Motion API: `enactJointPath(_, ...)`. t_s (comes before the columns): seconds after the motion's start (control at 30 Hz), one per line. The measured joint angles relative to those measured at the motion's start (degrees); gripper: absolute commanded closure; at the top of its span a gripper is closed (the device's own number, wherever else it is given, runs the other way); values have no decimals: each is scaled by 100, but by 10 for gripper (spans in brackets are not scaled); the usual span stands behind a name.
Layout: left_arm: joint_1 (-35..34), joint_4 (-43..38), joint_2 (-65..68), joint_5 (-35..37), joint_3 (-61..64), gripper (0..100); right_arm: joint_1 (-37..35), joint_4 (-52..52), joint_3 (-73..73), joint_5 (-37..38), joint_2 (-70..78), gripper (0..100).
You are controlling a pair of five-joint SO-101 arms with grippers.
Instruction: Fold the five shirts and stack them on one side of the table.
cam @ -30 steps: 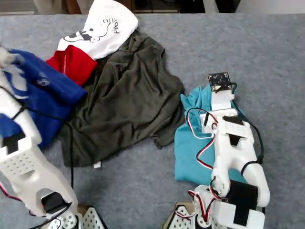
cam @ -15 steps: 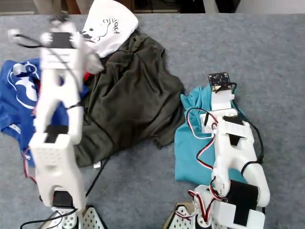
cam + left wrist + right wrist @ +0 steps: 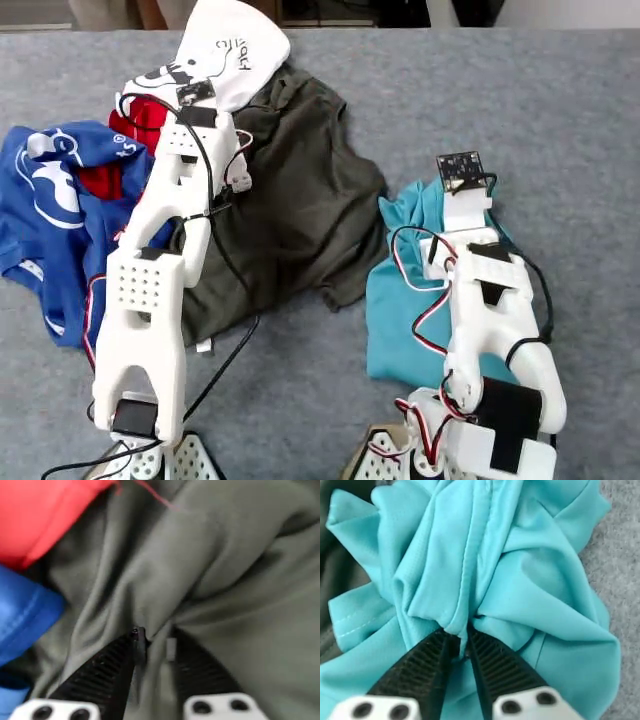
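A dark olive shirt (image 3: 290,210) lies crumpled across the middle of the table. To its left are a blue shirt (image 3: 50,190), a red shirt (image 3: 140,115) and a white printed shirt (image 3: 225,50). My left arm (image 3: 170,220) stretches over the olive shirt's left edge. My left gripper (image 3: 155,647) is closing on a raised fold of the olive shirt (image 3: 240,570), beside red (image 3: 45,510) and blue (image 3: 25,615) cloth. A teal shirt (image 3: 395,320) lies bunched on the right under my right arm (image 3: 485,290). My right gripper (image 3: 465,642) is shut on a teal shirt (image 3: 520,580) fold.
Bare grey table (image 3: 560,120) stretches along the far right and the front middle (image 3: 290,400). A black cable (image 3: 225,350) runs from the left arm down across the olive shirt's hem. The arm bases stand at the near edge.
My left arm has swung from the far left over the blue shirt to the olive shirt's left edge. The blue shirt now lies spread out. The right arm has stayed still.
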Motion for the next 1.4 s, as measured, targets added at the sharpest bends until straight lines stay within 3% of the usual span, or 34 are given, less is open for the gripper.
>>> enactJointPath(0.13, 0, 475, 44, -527, -387, 981, 0, 0, 0, 0, 0, 997)
enactJointPath(0.33, -167, 1556, 53, -598, -2013, 981, 0, 0, 0, 0, 0, 997)
enactJointPath(0.63, -1152, 1714, -782, -273, -4132, 981, 9, 0, 0, 0, 0, 997)
enactJointPath(1.07, -3455, 1714, -1952, -141, -4967, 981, 9, 0, 0, 0, 0, 997)
enactJointPath(1.4, -4088, 1714, -1582, -141, -4976, 979, 9, 0, 0, 0, 0, 997)
